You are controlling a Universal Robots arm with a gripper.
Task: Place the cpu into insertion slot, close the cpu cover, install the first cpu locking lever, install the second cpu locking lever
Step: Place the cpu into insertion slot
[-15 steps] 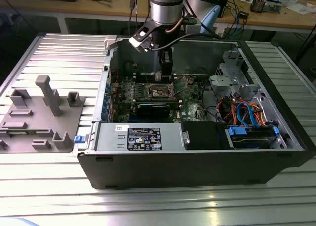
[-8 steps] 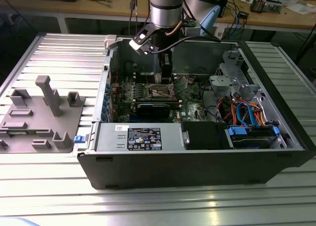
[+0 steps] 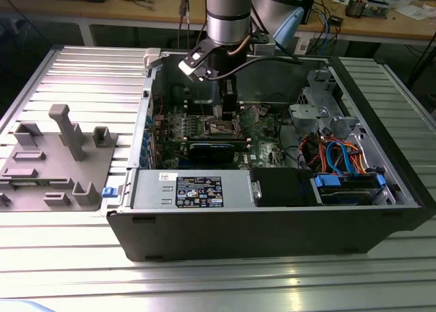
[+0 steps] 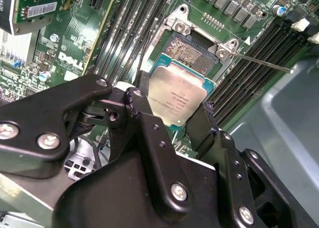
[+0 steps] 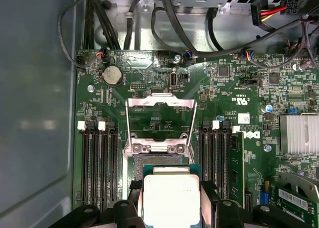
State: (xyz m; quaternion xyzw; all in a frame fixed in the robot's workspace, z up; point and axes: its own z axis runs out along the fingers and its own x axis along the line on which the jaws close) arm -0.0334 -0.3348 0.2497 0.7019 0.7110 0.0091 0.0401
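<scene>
**Status.** The gripper (image 4: 174, 102) is closed on the cpu (image 4: 178, 94). Two fingers (image 4: 144, 106) clamp opposite edges, metal top facing the camera. In both wrist views the cpu hangs over the near edge of the socket (image 4: 192, 51) and is not seated. Whether it touches the socket frame cannot be determined. The cover (image 5: 159, 102) stands hinged open beyond the socket, leaving the opening free.

**Hazards (assessment).**
- The cpu appears offset from the socket. A descent from this offset would likely land a corner on the frame or bend contacts.
- The grip acts on thin edges only, so a knock against the frame could tilt or release the cpu.
- The lever (image 4: 261, 62) projects beside the socket and a finger could catch it.

**Count.**
- cpu: one.
- Gripper: one, two fingers.
- Socket: one.
- Cover: one.
- Lever: one rod identified; a second cannot be confirmed.
- Memory banks (image 5: 99, 163): two, flanking the socket.
- Coin cell (image 5: 110, 74): one.

**Surroundings, exterior view.** The gripper (image 3: 226, 111) works near 12 o'clock inside the case (image 3: 259, 230). One grey fixture (image 3: 58, 159) lies at 9 o'clock, well apart.
</scene>
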